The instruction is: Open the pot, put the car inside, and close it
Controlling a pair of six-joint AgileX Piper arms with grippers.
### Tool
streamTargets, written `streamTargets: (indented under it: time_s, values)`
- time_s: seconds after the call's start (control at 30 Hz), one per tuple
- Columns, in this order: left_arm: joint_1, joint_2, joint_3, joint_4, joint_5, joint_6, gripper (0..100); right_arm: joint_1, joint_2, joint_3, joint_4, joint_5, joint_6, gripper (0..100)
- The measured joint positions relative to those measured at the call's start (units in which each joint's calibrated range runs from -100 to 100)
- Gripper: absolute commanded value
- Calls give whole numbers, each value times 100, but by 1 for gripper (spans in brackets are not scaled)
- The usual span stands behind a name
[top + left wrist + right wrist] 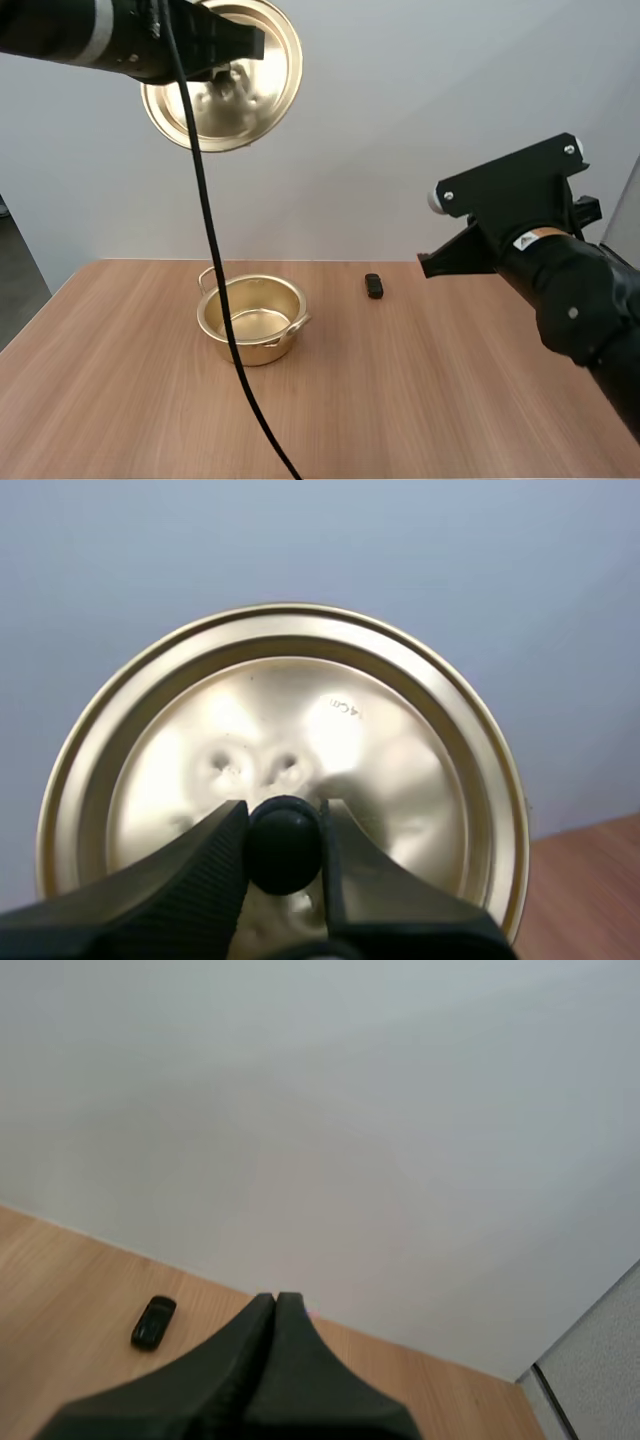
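High view: the left gripper (232,60) holds the gold lid (255,95) high over the table (450,400). The open pot (252,320) stands below, with the black car (373,285) near its right, apart from it. Left wrist view: the fingers (215,865) clamp the lid's black knob (283,845). Right wrist view: the right gripper (275,1305), closed on nothing, hangs above the table near the car.

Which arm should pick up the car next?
Right, probably. The left gripper is shut on the lid, holding it high; the right gripper is shut on nothing and sits nearer the car.
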Motion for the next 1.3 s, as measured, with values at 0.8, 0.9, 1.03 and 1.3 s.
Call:
streamTargets:
  time_s: [0.8,0.9,1.03,1.3]
  values:
    - [201,-1372,0,633,155,375,0,769,4618,-2947,964,192,13,81]
    - [201,-1372,0,729,160,374,0,769,5214,-3202,1130,538,13,81]
    - [201,-1372,0,904,236,374,0,769,5973,-3559,1158,800,13,81]
    - [201,-1372,0,1113,278,374,0,769,7300,-4007,1144,807,13,81]
